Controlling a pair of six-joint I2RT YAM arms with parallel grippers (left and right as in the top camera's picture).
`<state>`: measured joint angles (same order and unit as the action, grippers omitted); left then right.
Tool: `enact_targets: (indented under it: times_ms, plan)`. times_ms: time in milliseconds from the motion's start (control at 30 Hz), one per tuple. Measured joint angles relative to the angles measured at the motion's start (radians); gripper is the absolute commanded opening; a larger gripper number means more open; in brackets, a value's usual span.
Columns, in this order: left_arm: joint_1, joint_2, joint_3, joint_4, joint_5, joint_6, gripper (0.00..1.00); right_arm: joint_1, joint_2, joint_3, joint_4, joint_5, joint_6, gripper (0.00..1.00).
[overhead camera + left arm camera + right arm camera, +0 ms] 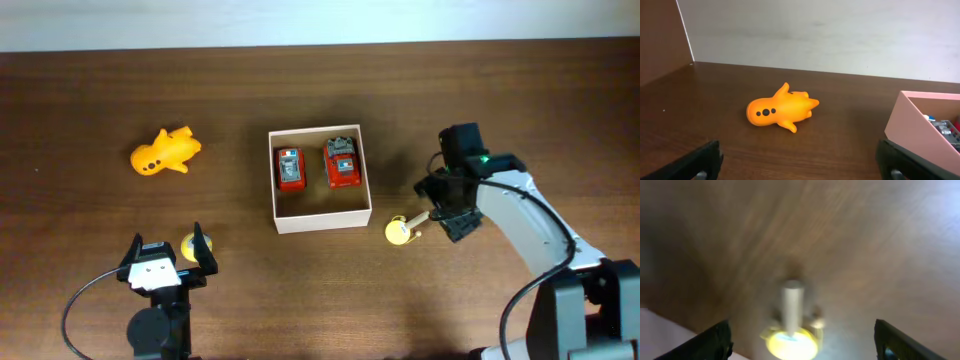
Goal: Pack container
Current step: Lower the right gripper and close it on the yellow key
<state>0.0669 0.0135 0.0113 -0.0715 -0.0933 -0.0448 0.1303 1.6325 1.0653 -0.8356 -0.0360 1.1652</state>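
Your right gripper (pixel 437 212) hangs with fingers spread wide just right of the container (pixel 322 221), which sits mid-scene, a small yellow toy (pixel 399 231) lying between the two.

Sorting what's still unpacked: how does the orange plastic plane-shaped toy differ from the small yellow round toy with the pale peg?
The orange plastic plane-shaped toy is bigger than the small yellow round toy with the pale peg. The orange toy lies well left of the white-walled cardboard container; the yellow toy sits by its near right corner, at the open right gripper. Both rest on the table outside the container.
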Motion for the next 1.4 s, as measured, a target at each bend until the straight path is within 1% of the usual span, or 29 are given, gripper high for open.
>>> enact_targets:
  times_ms: [67,167,267,400,567,700,1200,1267,1400]
  plan:
    - [0.0,0.0,0.0,0.0,0.0,0.0,0.99,0.02,0.0,-0.011,0.053,0.0,0.035,0.82]
    - [0.0,0.0,0.0,0.0,0.0,0.0,0.99,0.06,0.0,-0.023,0.093,0.008,0.093,0.81]
    - [0.0,0.0,0.0,0.0,0.0,0.0,0.99,0.093,0.001,-0.026,0.105,0.012,0.137,0.8]
    - [0.0,0.0,0.0,0.0,0.0,0.0,0.99,0.129,0.028,-0.026,0.108,0.016,0.187,0.76]
    - [0.0,0.0,0.0,0.0,0.0,0.0,0.99,0.14,0.072,-0.026,0.108,0.021,0.22,0.73]
    - [0.0,0.0,0.0,0.0,0.0,0.0,0.99,0.14,0.092,-0.026,0.109,0.043,0.226,0.69]
    - [0.0,0.0,0.0,0.0,0.0,0.0,0.99,0.14,0.102,-0.028,0.135,0.141,0.187,0.67]
    - [0.0,0.0,0.0,0.0,0.0,0.0,0.99,0.14,0.102,-0.028,0.135,0.149,0.185,0.64]
    - [0.0,0.0,0.0,0.0,0.0,0.0,0.99,0.14,0.102,-0.028,0.135,0.16,0.18,0.63]
